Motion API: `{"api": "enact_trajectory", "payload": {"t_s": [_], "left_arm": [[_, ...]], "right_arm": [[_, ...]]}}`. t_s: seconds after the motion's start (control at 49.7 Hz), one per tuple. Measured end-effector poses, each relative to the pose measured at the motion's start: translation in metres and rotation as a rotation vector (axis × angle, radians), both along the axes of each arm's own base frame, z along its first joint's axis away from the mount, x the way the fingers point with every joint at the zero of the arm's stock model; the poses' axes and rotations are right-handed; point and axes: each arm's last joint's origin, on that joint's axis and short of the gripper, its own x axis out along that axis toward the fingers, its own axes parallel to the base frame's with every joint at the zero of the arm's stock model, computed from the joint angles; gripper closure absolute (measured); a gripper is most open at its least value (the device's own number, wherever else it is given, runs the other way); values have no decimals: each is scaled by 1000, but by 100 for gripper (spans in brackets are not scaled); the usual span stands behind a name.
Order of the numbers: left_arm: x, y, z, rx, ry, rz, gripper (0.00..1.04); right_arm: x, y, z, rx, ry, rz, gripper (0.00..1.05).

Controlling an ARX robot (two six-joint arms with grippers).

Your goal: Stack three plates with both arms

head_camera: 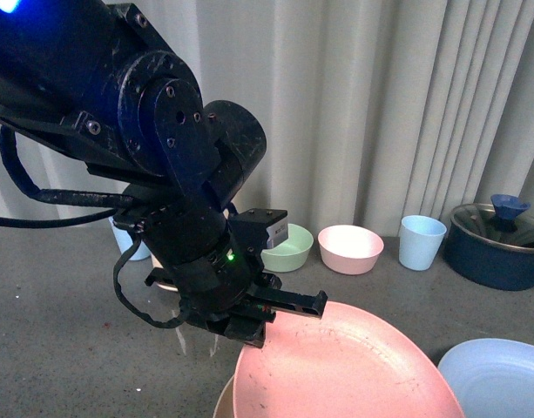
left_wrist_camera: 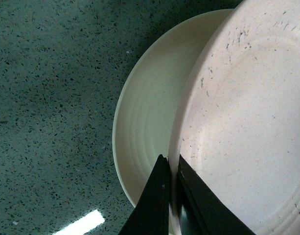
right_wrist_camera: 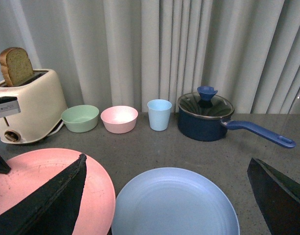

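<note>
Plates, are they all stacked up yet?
Not yet, nothing is finished. The left gripper holds the pink plate by its rim over the cream plate. Left to do: set it down, then add the blue plate, lying alone before the open right gripper.

Kitchen countertop [right_wrist_camera: 189,152]: toaster [right_wrist_camera: 27,107], saucepan [right_wrist_camera: 206,120], bowls [right_wrist_camera: 119,119]

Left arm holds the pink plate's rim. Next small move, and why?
Probably carry the pink plate sideways until centred over the cream plate: the left gripper is shut on its rim, and it overlaps only part of the cream plate.
</note>
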Motion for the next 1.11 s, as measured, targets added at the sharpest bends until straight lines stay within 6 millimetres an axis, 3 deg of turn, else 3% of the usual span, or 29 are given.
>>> {"api": "enact_trajectory", "payload": {"t_s": [0.423,0.765,0.885,0.946,1.046,1.107], "left_arm": [[2,2,-3,35,-13,4,101],[-1,5,-3,36,-12,5,38],[-4,10,15,48,-121,8,17],[-9,15,40,59,-241,5,5],[-29,25,84,31,-416,2,7],[-42,29,100,19,-482,0,7]], "right_arm": [[0,0,0,0,0,0,7],[0,0,0,0,0,0,7],[0,0,0,0,0,0,7],[0,0,0,0,0,0,7],[0,0,0,0,0,0,7],[0,0,0,0,0,0,7]]}}
